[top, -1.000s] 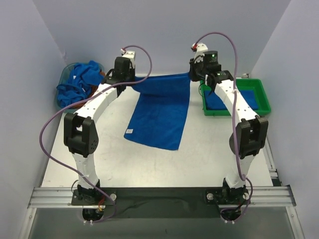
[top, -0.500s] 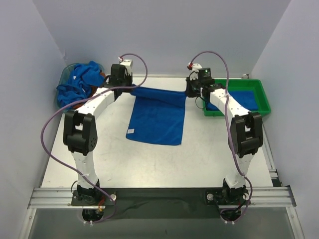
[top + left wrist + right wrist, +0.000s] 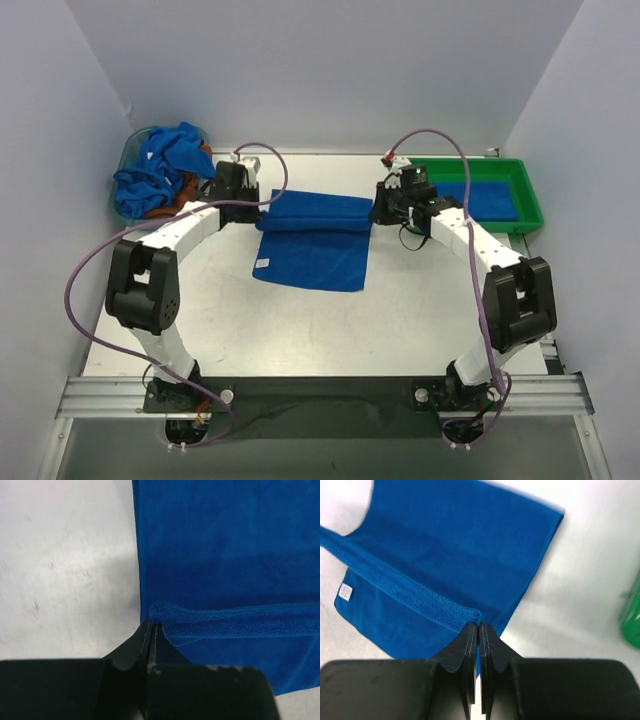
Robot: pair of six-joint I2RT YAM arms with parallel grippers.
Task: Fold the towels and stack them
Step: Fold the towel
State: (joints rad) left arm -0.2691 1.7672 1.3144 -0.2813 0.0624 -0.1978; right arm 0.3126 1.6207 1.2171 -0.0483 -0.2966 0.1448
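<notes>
Top view – towel: we see one royal-blue towel (image 3: 312, 255) on the middle of the desk (image 3: 300, 330). Its far part is doubled over itself, so a thicker band crosses the far side and a single layer reaches toward the near edge.
Top view – white tag: the white tag (image 3: 260, 265) sits at the towel's near-left corner.
Top view – left end effector: the left end effector (image 3: 256, 208) is low at the left end of the doubled band.
Top view – right end effector: the right end effector (image 3: 378, 213) is at the band's right end.
Top view – heaped towels: the heaped towels (image 3: 160, 165) fill a basket (image 3: 130, 150) at the far-left corner, with an orange-brown cloth (image 3: 205, 152) among them.
Top view – green tray: the green tray (image 3: 532, 208) stands at the far-right corner with a flat blue towel (image 3: 490, 198) inside.
Left wrist view – left end effector: we see the left end effector (image 3: 150, 627) with its tips pressed together, pinching the hemmed corner of the towel (image 3: 225, 555) – bare desk (image 3: 65, 570) lies beside it.
Right wrist view – right end effector: the right end effector (image 3: 478, 627) is likewise clamped on the hem corner of the towel (image 3: 455, 555). The white tag (image 3: 345, 591) and a sliver of the green tray (image 3: 632, 615) show at the edges.
</notes>
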